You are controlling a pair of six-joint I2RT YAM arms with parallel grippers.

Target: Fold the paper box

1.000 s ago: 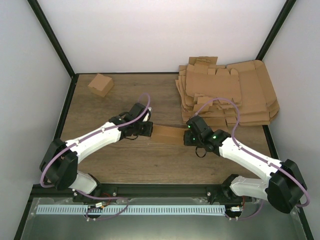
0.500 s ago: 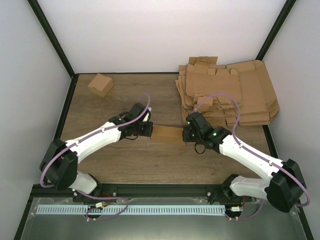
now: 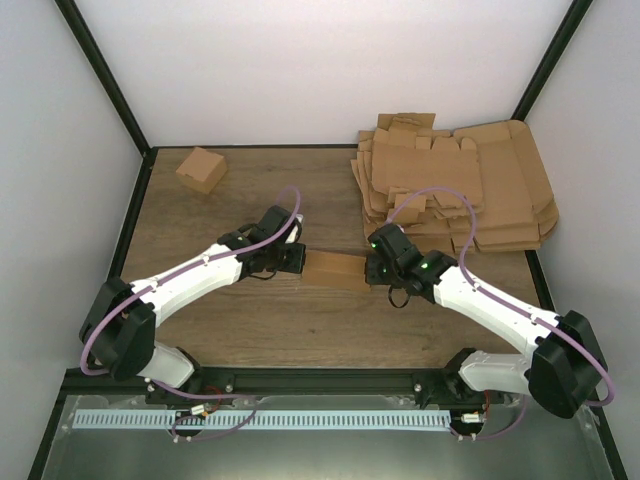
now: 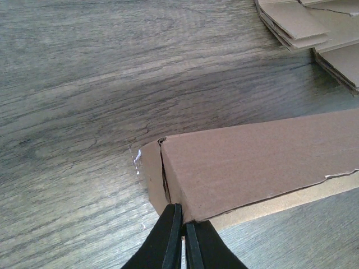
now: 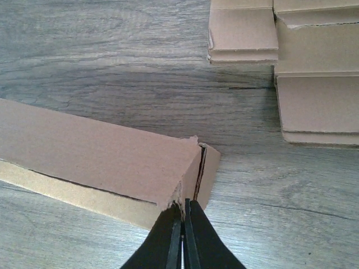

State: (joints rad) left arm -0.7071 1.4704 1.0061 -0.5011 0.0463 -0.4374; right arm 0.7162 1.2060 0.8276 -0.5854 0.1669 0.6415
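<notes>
1. The paper box (image 3: 335,268) stood folded up and long on the wooden table (image 3: 250,325), near the middle, between the two grippers and in front of the stacked blanks.
2. The left gripper (image 3: 293,260) sat at the box's left end. Its wrist view showed its fingers (image 4: 168,235) pressed together, with the tips against the box's near corner, where an end flap met the top panel.
3. The right gripper (image 3: 372,268) sat at the box's right end. Its fingers (image 5: 168,238) were likewise together, with the tips at a ragged corner of the top panel beside the end flap.
4. Whether either pair had nipped a cardboard edge could not be told.
5. A stack of flat cardboard blanks (image 3: 460,190) lay at the far right, apart from the box.
6. A small folded box (image 3: 201,169) stood at the far left corner.
</notes>
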